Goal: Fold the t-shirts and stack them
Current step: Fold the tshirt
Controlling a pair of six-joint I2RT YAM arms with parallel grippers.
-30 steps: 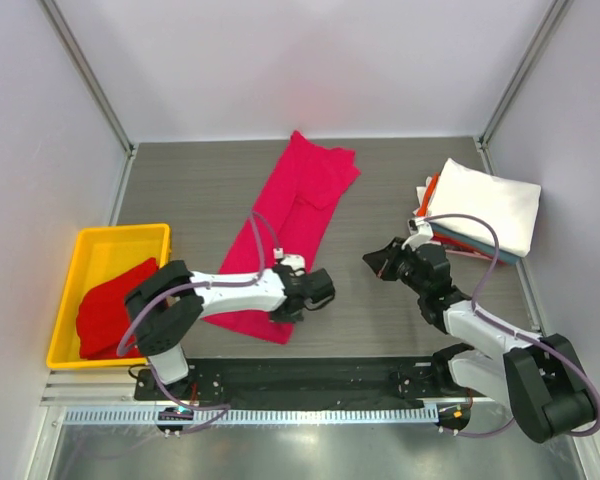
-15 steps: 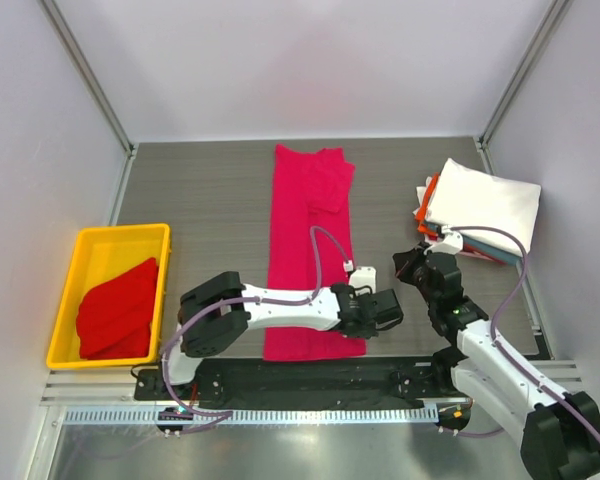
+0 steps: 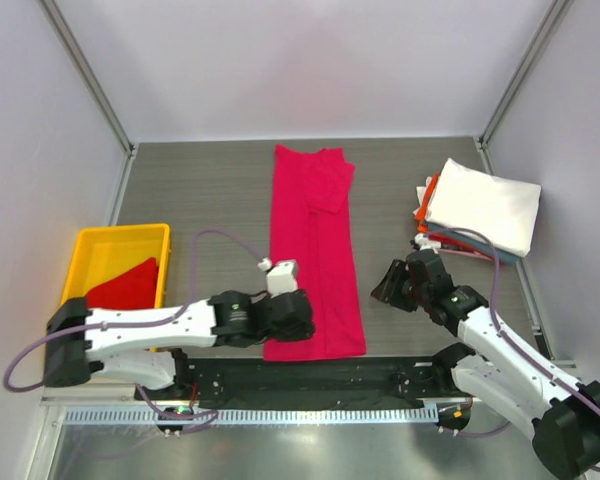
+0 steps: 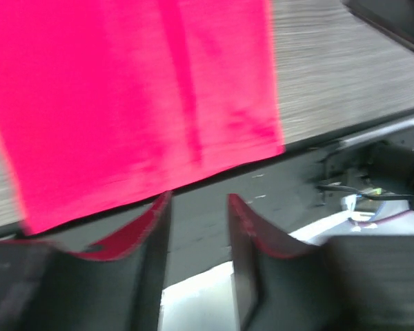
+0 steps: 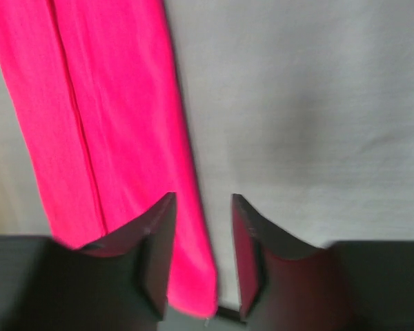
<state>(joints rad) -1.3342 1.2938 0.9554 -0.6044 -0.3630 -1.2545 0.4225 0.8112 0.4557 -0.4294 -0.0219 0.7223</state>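
Grey wood-grain table [image 3: 200, 190], walled on three sides. Magenta t-shirt [image 3: 310, 250] lies flat as a long narrow strip, its hem at the table's near edge.

Left gripper [image 4: 196, 200] hovers over the near end of that shirt. Jaws are spread with nothing between them, and the hem lies just beyond the tips.

Right gripper [image 5: 201, 200] hangs just right of the shirt's near-right edge. Jaws are likewise spread and empty, and the edge shows through the gap.

Risk: pinching only the top layer, or lifting the two corners unevenly, would skew the next fold.

Folded stack [image 3: 485, 205] rests well right of the shirt. Darker red t-shirt [image 3: 130, 285] lies in the yellow tray [image 3: 95, 250], well left of it.
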